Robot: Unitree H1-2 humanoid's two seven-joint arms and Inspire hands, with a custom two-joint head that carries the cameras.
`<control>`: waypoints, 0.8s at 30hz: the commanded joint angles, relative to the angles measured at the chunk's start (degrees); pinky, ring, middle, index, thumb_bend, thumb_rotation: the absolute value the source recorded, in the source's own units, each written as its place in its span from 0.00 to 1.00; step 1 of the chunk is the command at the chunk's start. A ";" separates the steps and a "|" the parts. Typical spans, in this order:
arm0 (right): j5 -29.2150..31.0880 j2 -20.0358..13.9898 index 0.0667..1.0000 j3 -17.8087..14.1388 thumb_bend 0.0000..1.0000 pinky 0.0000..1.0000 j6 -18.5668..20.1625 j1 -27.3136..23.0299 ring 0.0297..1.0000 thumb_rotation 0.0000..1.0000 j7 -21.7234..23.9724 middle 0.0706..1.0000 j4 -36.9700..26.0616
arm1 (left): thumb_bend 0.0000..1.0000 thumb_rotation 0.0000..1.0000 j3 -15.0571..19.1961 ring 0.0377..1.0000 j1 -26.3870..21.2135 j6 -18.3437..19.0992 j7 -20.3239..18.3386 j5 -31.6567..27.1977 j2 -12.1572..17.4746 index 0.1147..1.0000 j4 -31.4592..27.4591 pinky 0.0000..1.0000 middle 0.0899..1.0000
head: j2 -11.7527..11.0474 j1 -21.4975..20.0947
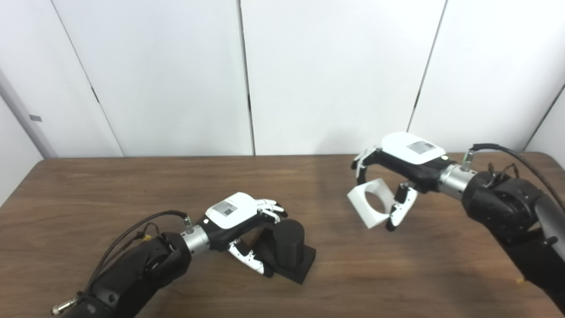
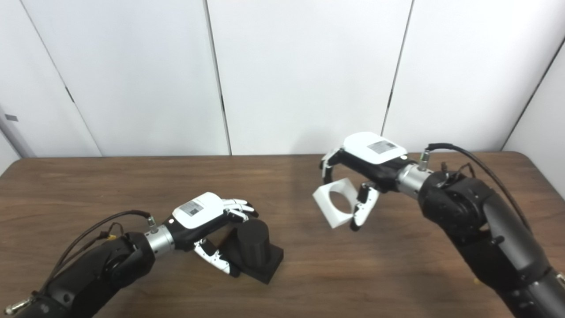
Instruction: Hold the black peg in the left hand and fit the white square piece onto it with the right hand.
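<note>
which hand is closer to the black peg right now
Left. The left hand holds the black cylindrical peg by its square base; the right hand is off to its right, holding the white square piece.

In front of me a brown wood-grain table (image 1: pixel 132 190) fills the lower half of my view, its far edge straight and its far corners rounded. Behind it stands a white wall (image 1: pixel 335 66) of flat panels, split by thin dark seams (image 1: pixel 245 75) that fan outward toward the top. At far left a pale grey strip (image 1: pixel 22 115) slants down to the table, with a small grey tab (image 1: pixel 35 118) on it. The light is soft and even, giving a dull sheen on the tabletop's middle.
</note>
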 commanded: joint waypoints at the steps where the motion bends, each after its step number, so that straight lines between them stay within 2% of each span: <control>1: -0.15 0.46 0.44 -0.67 0.52 0.74 -0.05 -3.09 0.80 0.14 -0.08 0.75 -2.70 | 0.52 0.07 -2.62 0.87 1.41 0.69 -3.25 5.35 -0.85 0.42 2.09 0.76 0.82 | 0.05 0.07; 12: -0.02 4.79 0.44 0.31 0.52 0.72 -0.47 -4.68 0.79 0.14 1.08 0.75 -3.42 | 0.52 0.07 -2.26 0.87 1.42 0.86 -3.86 5.65 -1.54 0.42 1.72 0.75 0.82 | 0.57 1.20; 24: -0.43 7.29 0.44 1.14 0.52 0.71 0.00 -7.07 0.79 0.14 3.52 0.75 -4.30 | 0.52 0.07 -1.79 0.88 1.30 1.18 -4.59 6.11 -2.43 0.42 1.89 0.76 0.83 | 1.13 2.54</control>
